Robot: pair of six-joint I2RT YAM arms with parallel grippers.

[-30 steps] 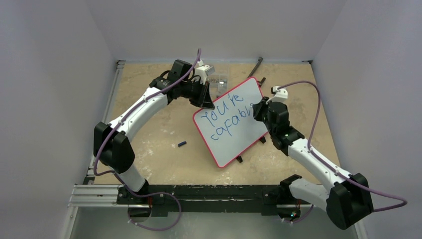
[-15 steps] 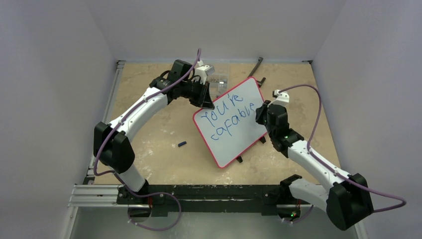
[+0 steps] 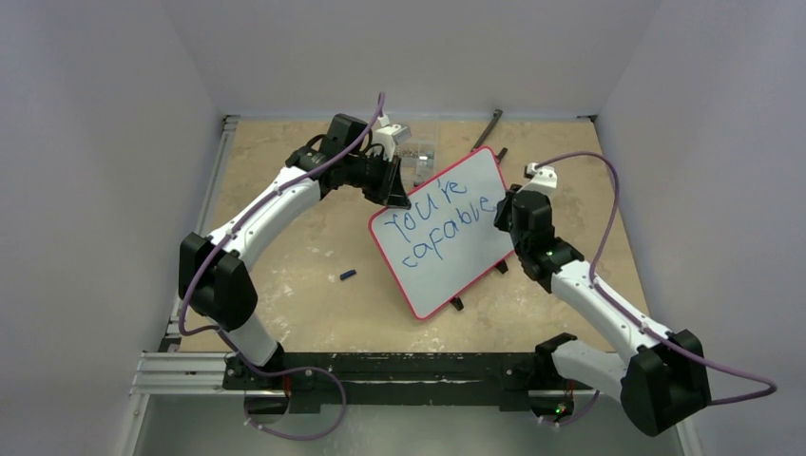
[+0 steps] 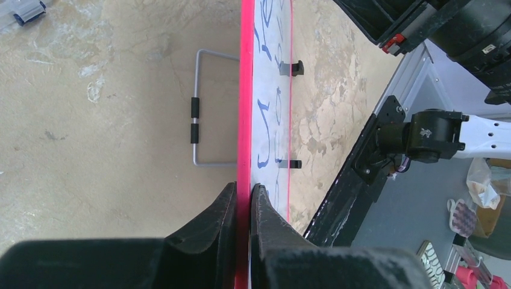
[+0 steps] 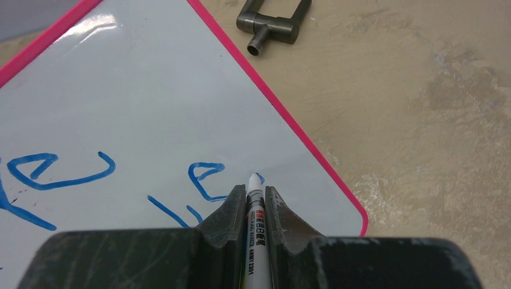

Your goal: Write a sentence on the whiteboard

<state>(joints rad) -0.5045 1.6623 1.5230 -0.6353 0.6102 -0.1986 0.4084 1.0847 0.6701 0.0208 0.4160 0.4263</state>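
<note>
- Held up by the left gripper, the whiteboard [image 3: 454,275] is seen in the top view between the two arms, turned at a slant. The sentence [image 3: 442,220] is written in blue across the board's upper half in two slanted lines, "You're" above "capable". The left gripper [image 3: 395,196] is set at the board's upper left edge. The right gripper [image 3: 501,203] is set at its right edge, by the end of the second line. A small dark piece [image 3: 348,275] lies on the worktop to the left of the board, well apart from it.
- In the left wrist view, the left gripper [image 4: 243,192] is pressed together on the board's red frame, which is seen edge-on. Blue strokes are seen on the board's face to the right of the frame. Two black feet [image 4: 292,67] stick out at its far edge, and a wire stand [image 4: 202,108] is seen on the frame's other side.
- In the right wrist view, a marker [image 5: 253,211] is pinched by the right gripper [image 5: 253,189], its tip pointed at the board near a rounded corner, just beside the last blue stroke. Whether the tip touches cannot be told. A dark metal bracket [image 5: 274,21] lies on the worktop just past the board's edge.
</note>
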